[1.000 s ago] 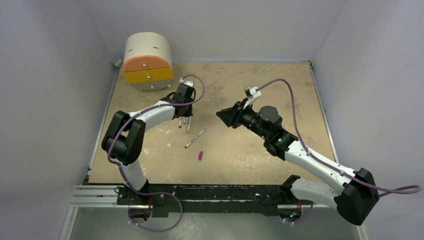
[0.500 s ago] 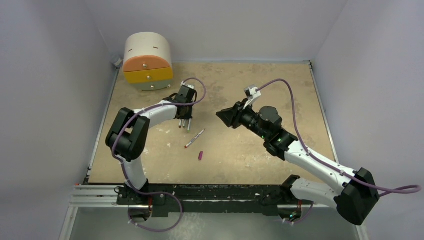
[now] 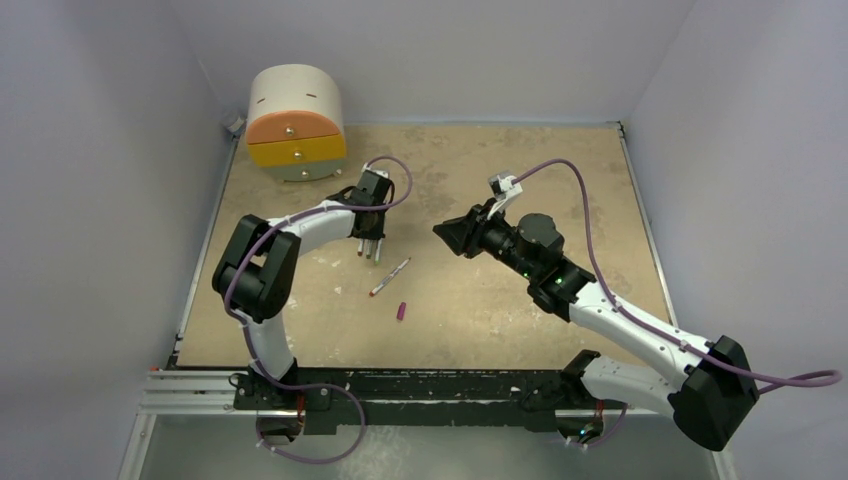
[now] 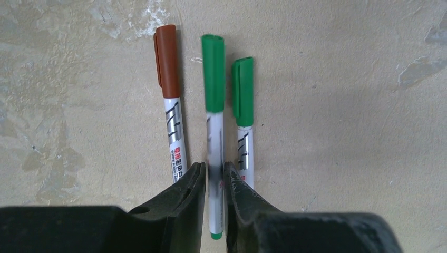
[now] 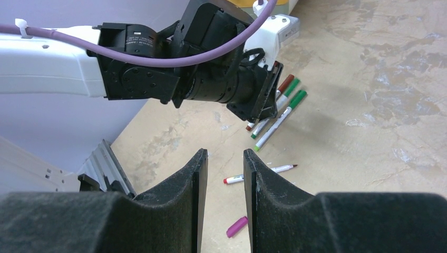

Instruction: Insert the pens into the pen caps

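pens sorted into two lots: three capped and laid parallel, close together, on the desk (image 4: 342,132) under the left gripper (image 4: 214,171). brown-capped pen (image 4: 171,105) on one side, outer green-capped pen (image 4: 243,105) on the other, middle green-capped pen (image 4: 214,105) between them, running straight through the gripper's fingers. probably parked there as a finished pile, out of the way of what remains. fingers hugging the middle barrel very closely; cannot tell whether clamped on it or just letting go, with that barrel blurred and its neighbours sharp, so perhaps slipping free. fourth pen (image 3: 390,277) bare-tipped, alone nearer the middle of the desk, magenta cap (image 3: 401,311) near it but apart, not yet joined. right gripper (image 5: 225,158) held up off the desk, fingers parted on nothing, facing that last pair — likely waiting its turn, kept clear so as not to crowd the left arm. by the look of it, three of four done — remaining call: lift pen and cap, line up the tip with the cap's mouth.
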Available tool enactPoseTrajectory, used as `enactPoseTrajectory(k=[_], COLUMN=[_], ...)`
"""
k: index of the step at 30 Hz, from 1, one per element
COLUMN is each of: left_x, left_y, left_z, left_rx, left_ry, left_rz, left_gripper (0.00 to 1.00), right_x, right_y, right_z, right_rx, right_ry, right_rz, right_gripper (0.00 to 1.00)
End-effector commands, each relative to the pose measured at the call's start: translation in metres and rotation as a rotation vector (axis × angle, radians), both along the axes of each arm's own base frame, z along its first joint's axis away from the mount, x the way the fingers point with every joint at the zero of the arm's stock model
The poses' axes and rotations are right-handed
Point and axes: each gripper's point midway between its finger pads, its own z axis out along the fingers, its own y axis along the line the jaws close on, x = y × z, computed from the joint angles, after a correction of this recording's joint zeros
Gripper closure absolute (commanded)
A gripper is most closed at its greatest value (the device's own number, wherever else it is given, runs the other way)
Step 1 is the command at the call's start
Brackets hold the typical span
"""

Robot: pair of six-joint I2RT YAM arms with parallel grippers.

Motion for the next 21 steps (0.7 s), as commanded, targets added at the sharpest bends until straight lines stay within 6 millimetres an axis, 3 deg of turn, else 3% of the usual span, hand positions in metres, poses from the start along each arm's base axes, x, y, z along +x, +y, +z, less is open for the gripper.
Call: enactPoseTrajectory(k=[1, 8, 11, 15, 17, 21], left_x=[0.018, 0.018, 0.018, 0.004, -0.011, -0.043], left_y=[-0.006, -0.004, -0.009, -0.043, -0.061, -0.080], left_z=[0.040, 0.051, 0.069, 0.111, 0.121, 0.108], left_rx=[-0.053, -0.052, -0.082, -0.183, -0.220, -0.207], left_ry=[-0.090, -0.113, -0.164, -0.288, -0.298, -0.259], left_rz=[0.010, 0.016, -0.006, -0.183, -0.261, -0.345], left_gripper=[0.81, 0.80, 0.81, 0.81, 0.82, 0.84], right_x=[-0.001, 0.000, 0.001, 0.002, 0.004, 0.004], right_y=[0.001, 0.001, 0.000, -0.001, -0.002, -0.004], right_z=[0.015, 0.012, 0.010, 0.007, 0.008, 0.019], right_rx=[0.044, 0.040, 0.035, 0.031, 0.026, 0.031], right_ry=[-0.043, -0.035, -0.030, -0.026, -0.028, -0.047], right_rz=[0.008, 0.005, -0.003, -0.011, -0.016, -0.018], right_gripper=[0.67, 0.67, 0.67, 0.67, 0.67, 0.67])
